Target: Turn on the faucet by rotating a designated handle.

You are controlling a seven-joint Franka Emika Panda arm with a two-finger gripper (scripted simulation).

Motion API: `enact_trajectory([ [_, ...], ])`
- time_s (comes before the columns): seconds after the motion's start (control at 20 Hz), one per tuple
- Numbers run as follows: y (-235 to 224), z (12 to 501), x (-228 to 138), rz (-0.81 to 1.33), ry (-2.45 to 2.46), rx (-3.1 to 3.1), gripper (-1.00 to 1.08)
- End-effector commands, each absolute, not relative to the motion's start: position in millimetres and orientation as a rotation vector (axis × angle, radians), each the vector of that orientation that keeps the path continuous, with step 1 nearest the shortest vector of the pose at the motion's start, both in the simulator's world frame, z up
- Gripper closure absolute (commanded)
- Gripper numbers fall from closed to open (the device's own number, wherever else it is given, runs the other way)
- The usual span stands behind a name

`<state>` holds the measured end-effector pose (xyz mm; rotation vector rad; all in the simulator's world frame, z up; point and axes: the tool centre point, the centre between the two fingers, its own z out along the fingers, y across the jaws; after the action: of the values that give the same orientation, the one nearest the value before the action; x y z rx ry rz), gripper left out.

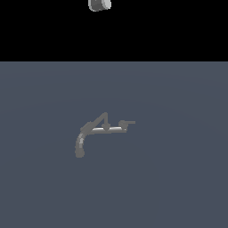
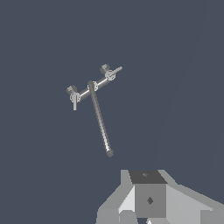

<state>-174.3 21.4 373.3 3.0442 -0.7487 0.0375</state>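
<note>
The gripper (image 2: 151, 205) hangs well above the faucet (image 1: 100, 130) and its handle (image 1: 127, 122); jaws' state, I cannot tell.

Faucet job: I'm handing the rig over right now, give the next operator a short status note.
Gripper: far from the faucet, holding nothing; only its body shows in the wrist view, so open or shut cannot be told.
Faucet: alone on the grey floor, curved spout toward the exterior view's left.
Handle: short stub at the bar's end on the exterior view's right, untouched.
Done: nothing yet.
Left: approach, contact the handle, rotate it.
</note>
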Motion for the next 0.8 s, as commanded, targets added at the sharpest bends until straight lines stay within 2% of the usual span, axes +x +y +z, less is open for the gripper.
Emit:
enact_trajectory([
  [0.0,24,354,-161,0.036,-0.845,3.021,1.08],
  [0.75,20,250,-82,0.022,-1.355,2.836,1.08],
])
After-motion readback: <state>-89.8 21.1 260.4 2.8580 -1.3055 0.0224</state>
